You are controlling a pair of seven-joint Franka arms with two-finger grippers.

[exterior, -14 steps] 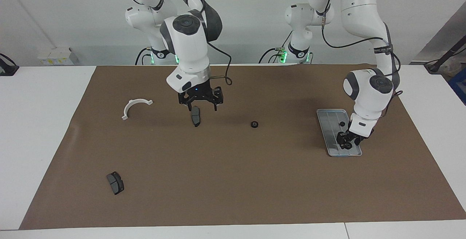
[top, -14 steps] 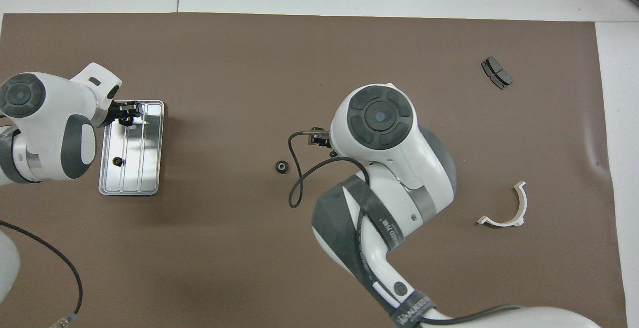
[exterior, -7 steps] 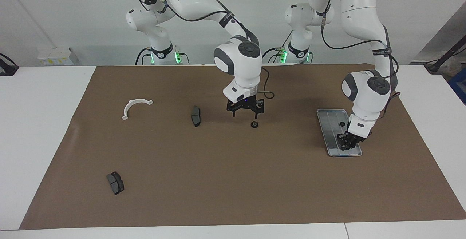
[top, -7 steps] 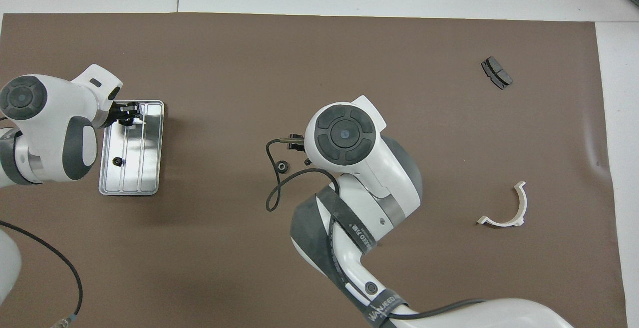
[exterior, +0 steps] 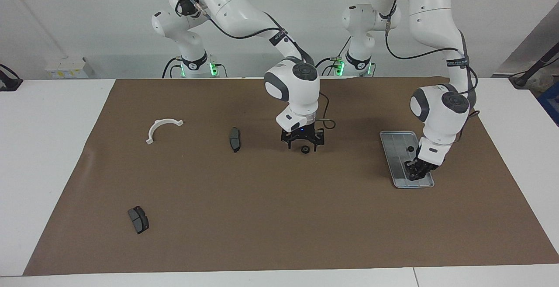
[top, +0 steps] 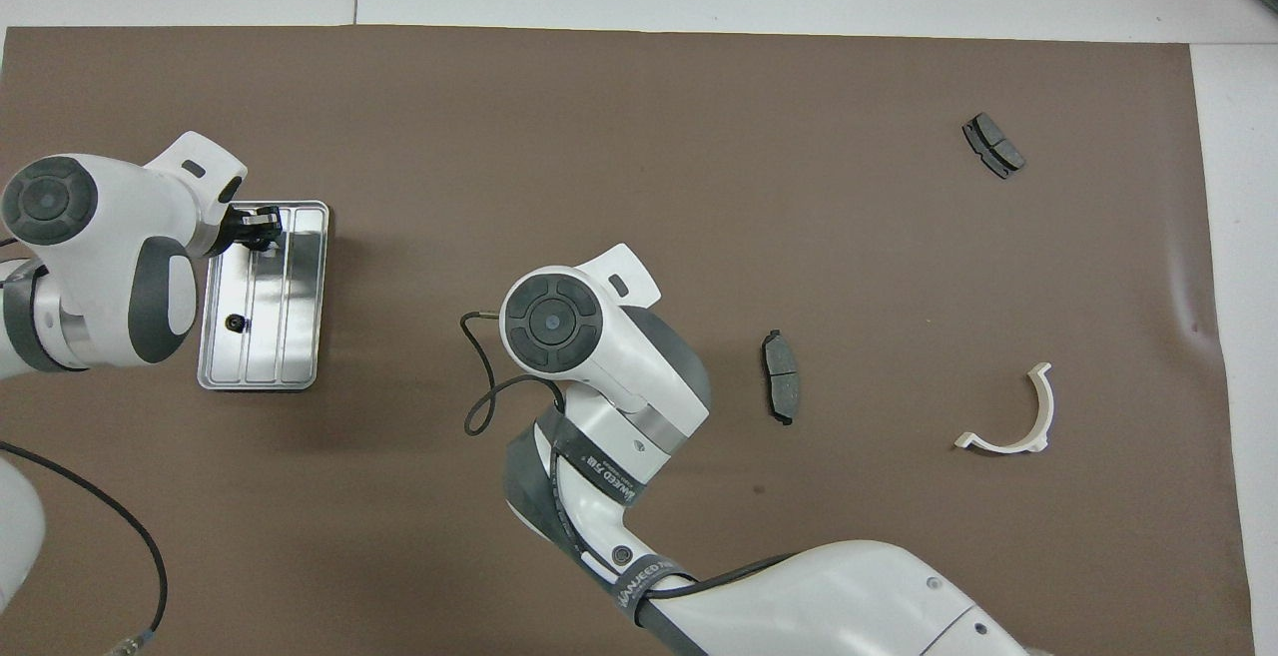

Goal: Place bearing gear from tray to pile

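Step in hand: pick-up at the tray; judged early in the task, no gear in the air yet
Tray: flat on the brown mat, toward the left arm's end of the table
Left gripper: down inside the tray, at the end farther from the robots; low on the tray floor, wrist tilted above it
Left gripper's hold: dark tips bunched over a dark spot; cannot tell whether apart or clamped on a gear
Gear in tray: small black ring lying loose near the tray end nearer to the robots; apart from the left gripper
Pile: only a lone black gear on the mat, about mid-table, well apart from the tray
Right gripper: low over that lone gear, fingers spread wide and empty; contact with the gear not clear; hidden under its own wrist in the overhead view
Other parts: one brake pad beside the pile toward the right arm's end; a second brake pad much farther from the robots; white bracket toward the right arm's end; none of these part of the job
Next move, as a judgement: right gripper to close on the lone gear; left gripper to stay at the tray and open there
Risk, as a judgement: small ring apt to slip or roll on release
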